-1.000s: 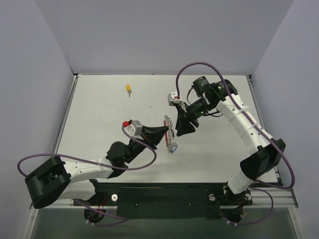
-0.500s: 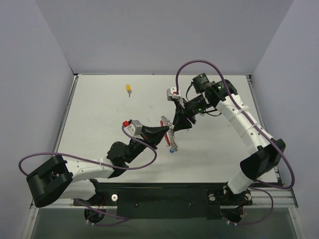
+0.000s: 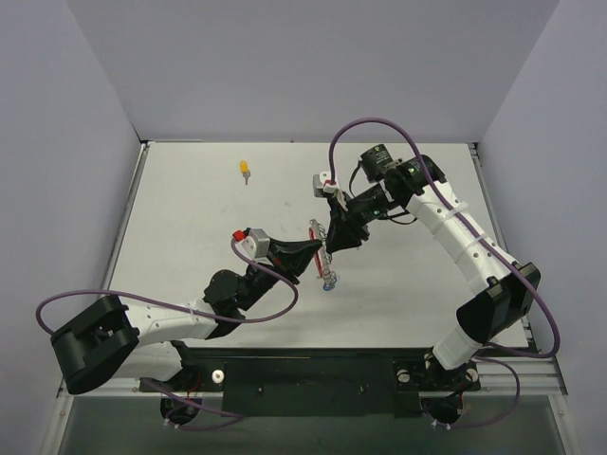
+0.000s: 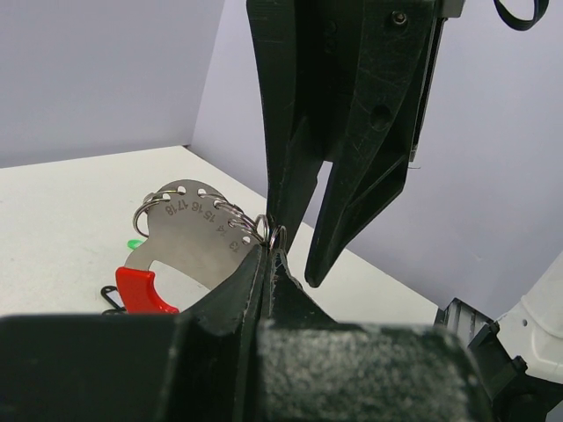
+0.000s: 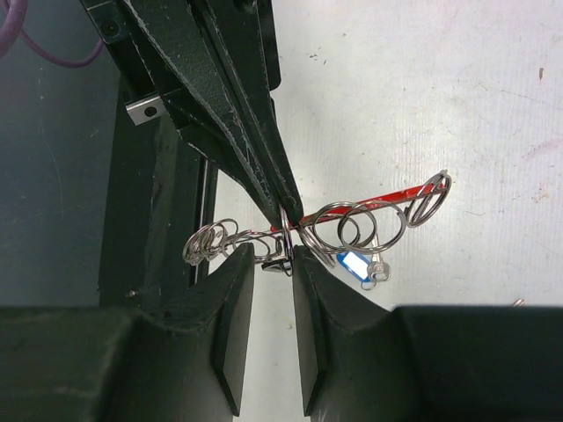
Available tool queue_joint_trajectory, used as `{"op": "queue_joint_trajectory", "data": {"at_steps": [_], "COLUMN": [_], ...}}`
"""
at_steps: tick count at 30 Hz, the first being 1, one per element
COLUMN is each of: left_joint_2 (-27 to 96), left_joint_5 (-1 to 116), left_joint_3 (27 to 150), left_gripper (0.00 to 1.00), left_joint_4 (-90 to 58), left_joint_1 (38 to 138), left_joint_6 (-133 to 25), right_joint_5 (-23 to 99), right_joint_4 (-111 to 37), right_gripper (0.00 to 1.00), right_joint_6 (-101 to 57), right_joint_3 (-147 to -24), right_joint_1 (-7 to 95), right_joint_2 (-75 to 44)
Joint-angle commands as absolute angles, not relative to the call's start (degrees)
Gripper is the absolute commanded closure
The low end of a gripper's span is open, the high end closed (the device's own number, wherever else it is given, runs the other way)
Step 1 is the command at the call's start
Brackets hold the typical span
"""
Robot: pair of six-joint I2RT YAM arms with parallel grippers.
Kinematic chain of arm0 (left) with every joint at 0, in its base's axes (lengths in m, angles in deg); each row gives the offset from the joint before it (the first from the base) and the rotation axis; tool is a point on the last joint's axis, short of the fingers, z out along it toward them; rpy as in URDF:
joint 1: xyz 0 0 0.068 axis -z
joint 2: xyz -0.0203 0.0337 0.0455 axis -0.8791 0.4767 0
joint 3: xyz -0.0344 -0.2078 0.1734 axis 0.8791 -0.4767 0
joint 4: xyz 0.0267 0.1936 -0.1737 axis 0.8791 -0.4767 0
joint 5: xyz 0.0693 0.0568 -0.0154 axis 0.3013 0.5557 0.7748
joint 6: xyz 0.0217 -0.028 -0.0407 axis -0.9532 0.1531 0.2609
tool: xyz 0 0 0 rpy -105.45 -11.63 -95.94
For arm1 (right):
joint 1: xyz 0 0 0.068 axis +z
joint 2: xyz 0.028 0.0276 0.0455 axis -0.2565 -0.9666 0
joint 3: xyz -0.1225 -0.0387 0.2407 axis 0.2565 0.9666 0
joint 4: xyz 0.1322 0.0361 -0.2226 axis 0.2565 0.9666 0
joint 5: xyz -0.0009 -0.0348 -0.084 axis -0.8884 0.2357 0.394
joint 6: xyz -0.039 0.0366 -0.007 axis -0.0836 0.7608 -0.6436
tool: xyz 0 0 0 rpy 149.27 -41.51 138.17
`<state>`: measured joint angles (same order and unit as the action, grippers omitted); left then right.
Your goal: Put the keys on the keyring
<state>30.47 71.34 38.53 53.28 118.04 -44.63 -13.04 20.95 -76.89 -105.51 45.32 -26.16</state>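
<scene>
Over the middle of the matte white table (image 3: 190, 218), the left gripper (image 3: 316, 248) is pinched together on the keyring (image 4: 189, 233). The keyring is a flat, curved steel plate stamped with numbers, red-tipped and strung with thin wire split rings. The right gripper (image 5: 274, 264) has its black jaws narrowly apart either side of one ring; whether they pinch it cannot be told. A blue-tagged key (image 5: 354, 262) lies on the table beneath the rings. A yellow-tagged key (image 3: 246, 169) lies well apart, near the far edge.
</scene>
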Motion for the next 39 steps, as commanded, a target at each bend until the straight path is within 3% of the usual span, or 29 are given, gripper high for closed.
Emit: {"op": "queue_joint_trajectory", "data": {"at_steps": [1,14,17,26,27,30,32,36,39], "left_joint_2": [30.75,31.45,31.54,31.37,31.02,27.33,23.03,15.20,12.65], "left_joint_5": [71.42,71.08,71.07,66.26,65.63,58.52,55.88,52.10,48.93], "left_joint_3": [39.34,39.34,39.34,39.69,39.43,38.55,38.55,40.04,39.96], "left_gripper": [1.00,1.00,1.00,1.00,0.96,0.69,0.60,0.53,0.52], "left_joint_4": [59.09,59.18,59.18,56.55,55.07,50.32,42.51,21.26,16.91], "left_joint_1": [117.78,117.78,117.78,116.65,116.20,113.84,113.13,113.39,114.70], "left_joint_6": [-43.64,-43.28,-43.28,-42.67,-42.23,-42.23,-45.12,-58.10,-64.89], "right_joint_5": [-16.06,-15.36,-15.27,-13.52,-11.86,-6.94,-2.54,10.01,14.34], "right_joint_4": [21.41,19.30,19.12,19.91,20.52,24.29,30.70,41.52,43.55], "right_gripper": [0.82,0.91,1.00,1.00,1.00,1.00,1.00,1.00,1.00], "right_joint_6": [-76.48,-73.40,-72.52,-71.55,-71.55,-73.65,-77.87,-83.76,-84.47], "right_joint_3": [-105.44,-104.73,-104.73,-104.03,-103.94,-104.82,-106.75,-111.23,-110.80], "right_joint_1": [45.88,45.62,45.62,45.88,45.97,46.41,47.20,49.48,50.80], "right_joint_2": [-25.14,-24.62,-24.70,-24.44,-24.35,-24.44,-25.49,-28.30,-28.22]}}
